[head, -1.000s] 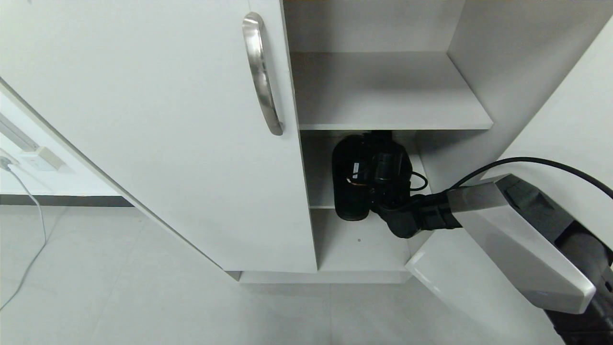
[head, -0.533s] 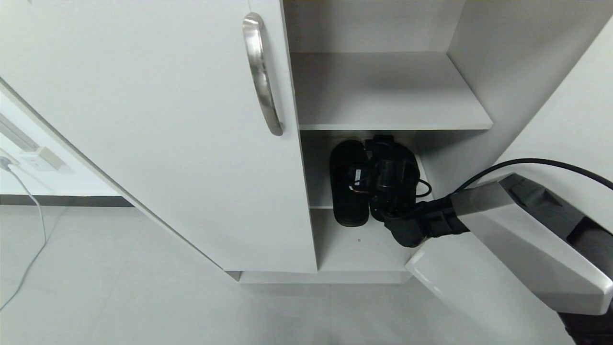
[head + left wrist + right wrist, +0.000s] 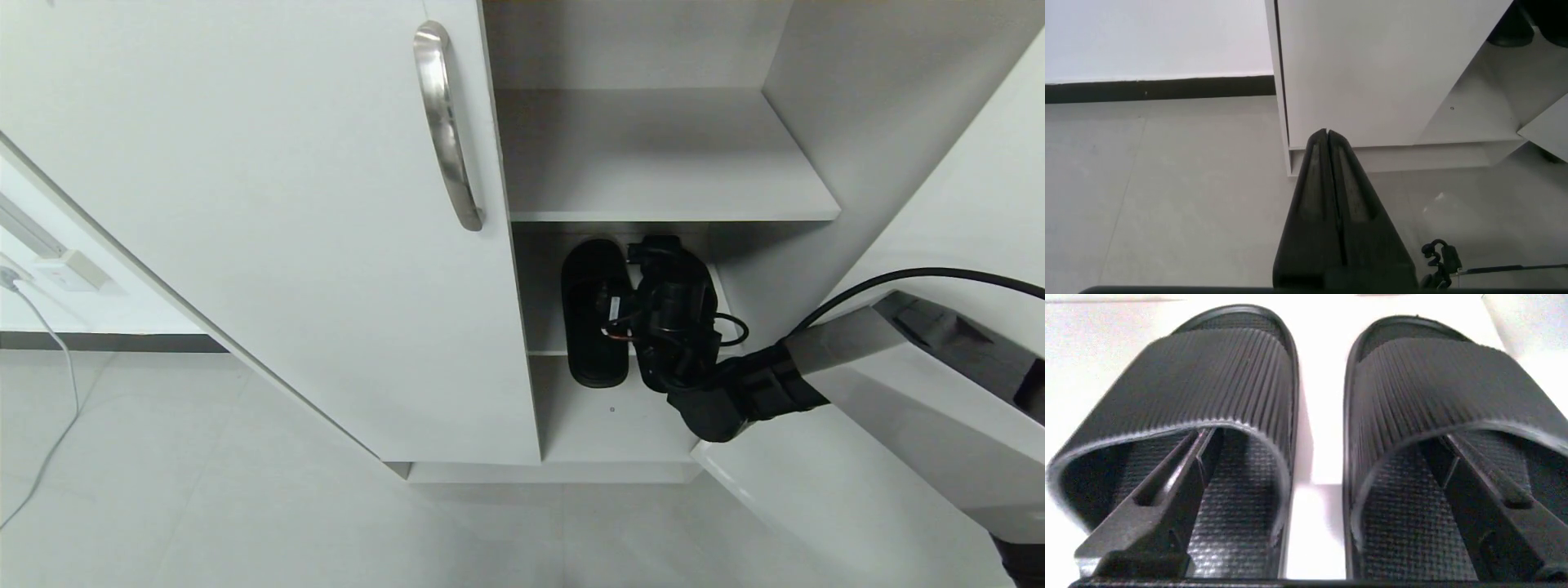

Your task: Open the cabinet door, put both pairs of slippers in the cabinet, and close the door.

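A pair of black ribbed-strap slippers (image 3: 1208, 400) lies side by side on the lower shelf (image 3: 540, 327) of the white cabinet. In the head view one slipper (image 3: 592, 310) shows in full and the other lies under my right gripper (image 3: 663, 286). That gripper (image 3: 1319, 441) is open, with one finger (image 3: 1159, 498) under each slipper's strap, and white shelf shows between the two slippers. My left gripper (image 3: 1327, 143) is shut on nothing and hangs over the floor in front of the cabinet's base (image 3: 1388, 151).
The cabinet's left door (image 3: 286, 229) is closed, with a curved metal handle (image 3: 445, 122). The right door (image 3: 963, 204) stands open beside my right arm. The upper shelf (image 3: 653, 155) and the bottom compartment (image 3: 604, 420) are bare. A cable (image 3: 49, 359) hangs from a wall socket at far left.
The slippers have come down flat onto the lower shelf and spread slightly apart. My right arm has drawn back toward the cabinet's front and to the right.
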### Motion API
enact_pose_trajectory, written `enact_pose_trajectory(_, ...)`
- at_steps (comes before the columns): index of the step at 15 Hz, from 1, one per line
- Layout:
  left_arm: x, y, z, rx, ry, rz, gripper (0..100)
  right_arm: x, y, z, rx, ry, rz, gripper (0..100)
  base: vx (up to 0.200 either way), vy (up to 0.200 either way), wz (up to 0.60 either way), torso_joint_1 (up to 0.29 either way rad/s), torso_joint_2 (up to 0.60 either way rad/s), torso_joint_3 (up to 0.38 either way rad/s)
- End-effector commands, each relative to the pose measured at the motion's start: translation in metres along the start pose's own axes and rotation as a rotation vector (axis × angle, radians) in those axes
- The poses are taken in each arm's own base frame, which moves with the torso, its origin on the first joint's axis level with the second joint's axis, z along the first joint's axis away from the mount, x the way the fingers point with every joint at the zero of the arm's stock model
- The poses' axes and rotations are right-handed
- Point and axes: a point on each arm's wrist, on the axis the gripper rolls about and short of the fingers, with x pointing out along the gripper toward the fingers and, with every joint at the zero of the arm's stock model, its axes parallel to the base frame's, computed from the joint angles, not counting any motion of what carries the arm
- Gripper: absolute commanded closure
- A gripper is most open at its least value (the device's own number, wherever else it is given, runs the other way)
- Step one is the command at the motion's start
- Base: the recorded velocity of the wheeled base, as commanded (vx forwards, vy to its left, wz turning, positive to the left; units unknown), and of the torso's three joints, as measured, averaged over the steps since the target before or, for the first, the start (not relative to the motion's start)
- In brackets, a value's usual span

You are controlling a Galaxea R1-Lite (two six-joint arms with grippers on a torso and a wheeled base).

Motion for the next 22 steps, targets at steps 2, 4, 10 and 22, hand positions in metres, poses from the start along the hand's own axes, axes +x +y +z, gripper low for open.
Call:
enact_pose_trajectory(2, 0.000, 0.000, 0.000, 0.000, 0.002, 0.000, 100, -0.020, 0.001, 0.003, 0.003, -0.001, 0.028, 0, 0.000, 0.000, 0.00, 0.000, 0.00, 0.000)
enact_pose_trajectory(4, 0.000, 0.000, 0.000, 0.000, 0.002, 0.000, 100, -0.036, -0.001, 0.003, 0.005, -0.001, 0.044, 0, 0.000, 0.000, 0.00, 0.000, 0.00, 0.000)
enact_pose_trajectory(10, 0.000, 0.000, 0.000, 0.001, 0.002, 0.000, 100, -0.088, -0.007, 0.009, -0.016, -0.025, 0.097, 0, 0.000, 0.000, 0.00, 0.000, 0.00, 0.000)
enact_pose_trajectory(22, 0.000, 0.000, 0.000, 0.002, 0.000, -0.001, 100, -0.139, -0.016, -0.013, -0.057, 0.018, 0.184, 0, -0.017, 0.000, 0.00, 0.000, 0.00, 0.000)
